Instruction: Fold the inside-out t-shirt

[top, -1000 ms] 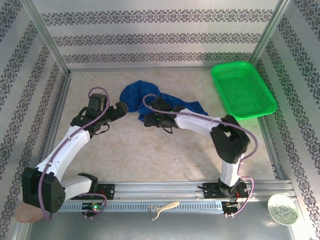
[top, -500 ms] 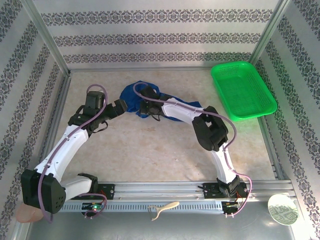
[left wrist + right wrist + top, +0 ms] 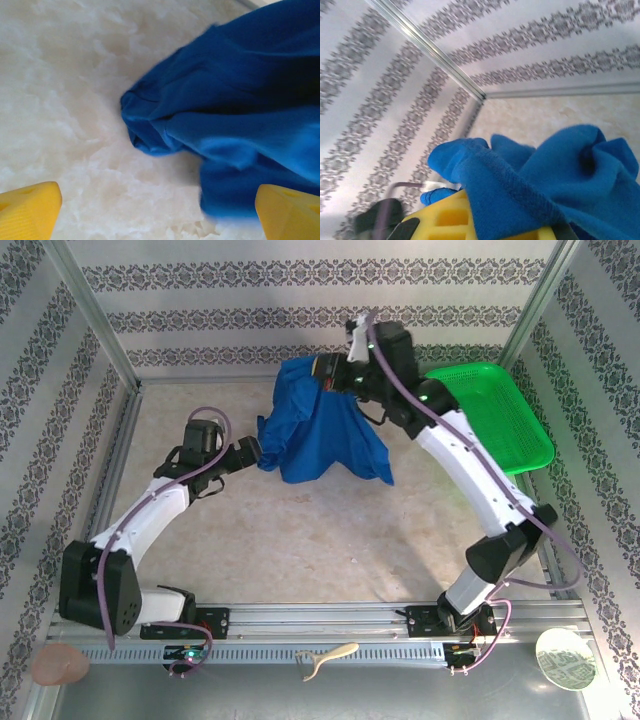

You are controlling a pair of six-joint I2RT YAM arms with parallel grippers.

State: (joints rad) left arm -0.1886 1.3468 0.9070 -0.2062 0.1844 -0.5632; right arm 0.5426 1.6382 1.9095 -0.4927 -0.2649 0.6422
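Holding the shirt [image 3: 325, 430] high at the far side with right tool [image 3: 322, 370] clamped on it, letting it drape open, with left tool [image 3: 252, 452] spread wide beside its left edge, seemingly ready to grab.

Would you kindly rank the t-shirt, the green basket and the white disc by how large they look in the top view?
The t-shirt and green basket: about alike; the shirt hangs from the right gripper, nearer the camera, so I won't rank them.
Then the white disc, clearly smallest.
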